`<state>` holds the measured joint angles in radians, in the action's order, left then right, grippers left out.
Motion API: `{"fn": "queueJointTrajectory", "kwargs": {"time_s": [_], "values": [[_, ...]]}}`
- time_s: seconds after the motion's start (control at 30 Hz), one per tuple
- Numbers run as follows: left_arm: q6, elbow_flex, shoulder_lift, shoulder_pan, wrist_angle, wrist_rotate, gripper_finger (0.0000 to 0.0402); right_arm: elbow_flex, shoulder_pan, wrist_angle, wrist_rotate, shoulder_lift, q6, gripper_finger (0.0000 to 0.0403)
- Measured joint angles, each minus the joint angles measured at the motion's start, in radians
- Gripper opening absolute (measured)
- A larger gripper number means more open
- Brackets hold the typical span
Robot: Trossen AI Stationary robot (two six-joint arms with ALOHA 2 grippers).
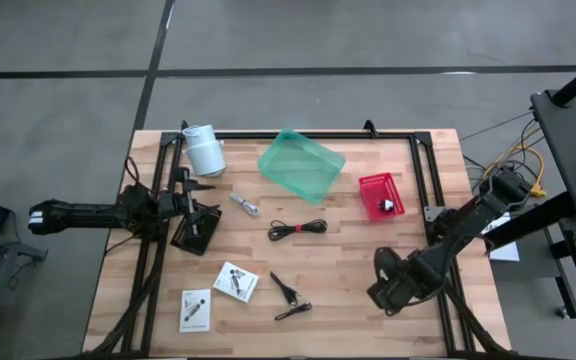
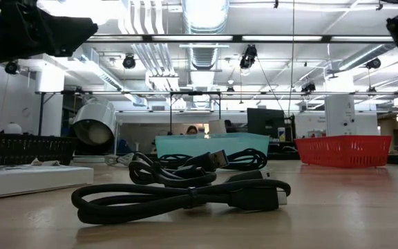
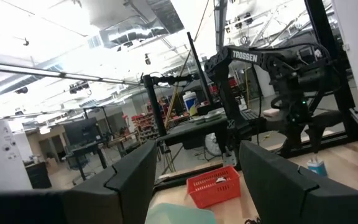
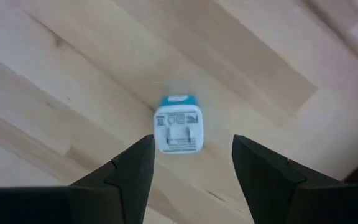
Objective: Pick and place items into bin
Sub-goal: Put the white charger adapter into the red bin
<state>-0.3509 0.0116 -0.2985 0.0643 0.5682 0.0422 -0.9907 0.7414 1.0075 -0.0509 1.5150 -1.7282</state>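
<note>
Teal-green bin sits tilted on the far middle of the table; nothing can be made out inside it; in the low view it shows as a pale green wall behind the cables; items lie loose on the wood, all outside the bin; bundled whitish-grey cable near the bin's left corner; thin black coiled cable just on the near side of the bin, centre of the table; two more black cable pieces nearer the front edge, one of them filling the low view's foreground; two white packets at front left, one lying square, the other skewed; small white-and-blue block lies on bare wood directly beneath the right claw; its fingers stand apart on either side of the block and do not touch it, claw open and holding nothing; in the high view that claw hovers over the front right of the table; red slotted basket to the right of the bin, something small and white inside; white cylinder at far left; flat black pad on the left; left claw points level across the table, fingers spread, empty; its arm reaches in from the left edge.
</note>
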Motion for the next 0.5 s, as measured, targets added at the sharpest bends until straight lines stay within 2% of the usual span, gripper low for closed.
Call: {"fn": "queueJointTrajectory", "kwargs": {"time_s": [0.17, 0.5], "values": [[-0.002, 0.0, 0.0, 0.0, 0.001, 0.0, 0.0215, 0.003, -0.001, -0.076, -0.002, 0.007, -0.01, 0.0201], [-0.054, 0.0, -0.001, 0.0, 0.002, 0.0, 0.0215, 0.005, -0.003, -0.071, 0.0, 0.07, -0.024, 0.0201]]}}
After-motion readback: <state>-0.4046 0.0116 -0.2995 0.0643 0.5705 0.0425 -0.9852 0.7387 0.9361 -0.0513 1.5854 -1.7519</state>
